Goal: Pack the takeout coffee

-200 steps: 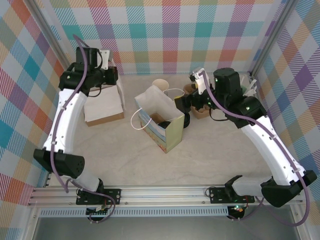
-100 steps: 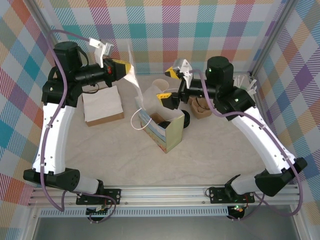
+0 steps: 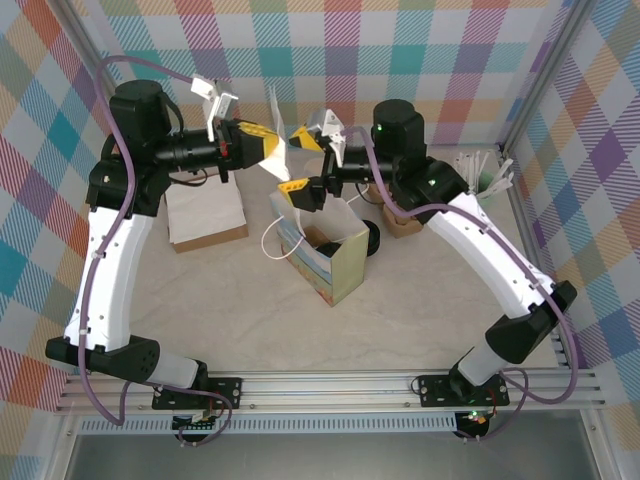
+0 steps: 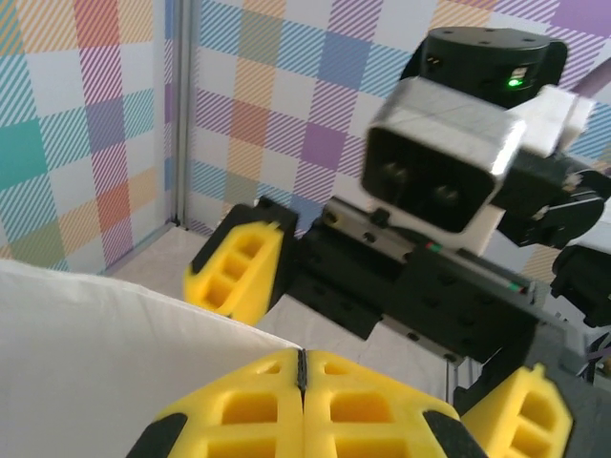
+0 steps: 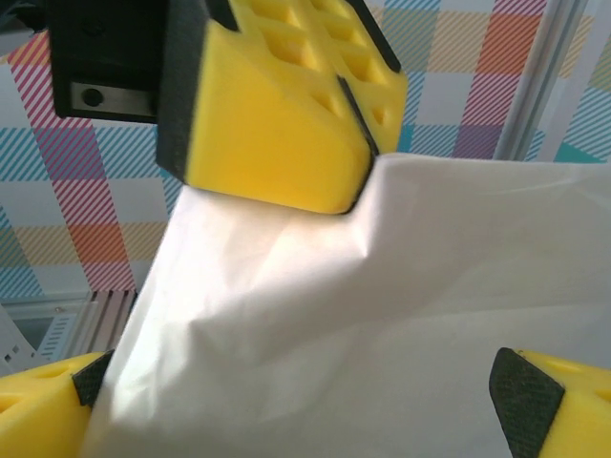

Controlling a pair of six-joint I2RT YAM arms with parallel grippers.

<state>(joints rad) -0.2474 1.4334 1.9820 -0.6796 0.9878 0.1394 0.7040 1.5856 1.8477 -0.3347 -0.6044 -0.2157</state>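
Both arms reach inward above the open paper bag [image 3: 345, 262], their wrists level and facing each other. The left gripper [image 3: 268, 148] has its ribbed yellow foam pads pressed together on a thin, creased white sheet [image 5: 363, 315]. The right gripper [image 3: 303, 163] is spread wide, with the sheet between its fingers. A black round lid [image 3: 373, 240] lies just beside the bag. A dark shape [image 3: 325, 244] sits inside the bag; I cannot tell whether it is the cup.
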